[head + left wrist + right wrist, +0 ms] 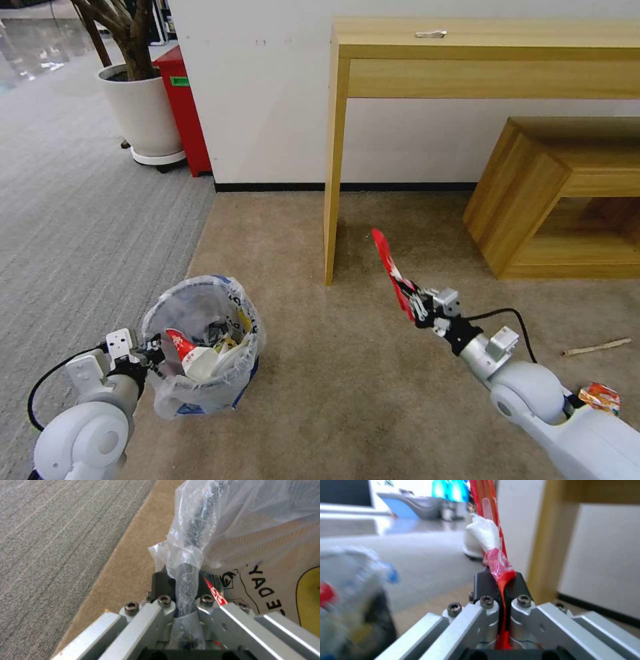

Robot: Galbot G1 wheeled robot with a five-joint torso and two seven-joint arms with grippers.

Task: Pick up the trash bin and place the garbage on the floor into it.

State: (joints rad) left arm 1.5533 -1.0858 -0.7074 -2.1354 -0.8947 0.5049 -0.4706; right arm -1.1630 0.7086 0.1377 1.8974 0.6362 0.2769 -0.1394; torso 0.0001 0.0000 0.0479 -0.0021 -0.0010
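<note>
Aloft, red wrapper (390, 267) in right hand (415, 301)

Black letters reading "DAY" and, beneath them, "E", stand on the pale side of the trash bin.

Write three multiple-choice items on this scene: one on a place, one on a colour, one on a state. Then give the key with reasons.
1. Where does the wooden stick lie?
A. in the bin
B. on the carpet by the right arm
C. on the table

2. What colour is the wrapper in the right gripper?
A. red
B. blue
C. green

3. How is the left gripper?
A. open above the floor
B. shut on the trash bin
C. shut on a can

Key: B, it rests on the beige carpet; A, red in head and right wrist views; B, its fingers pinch the bagged rim.
</note>
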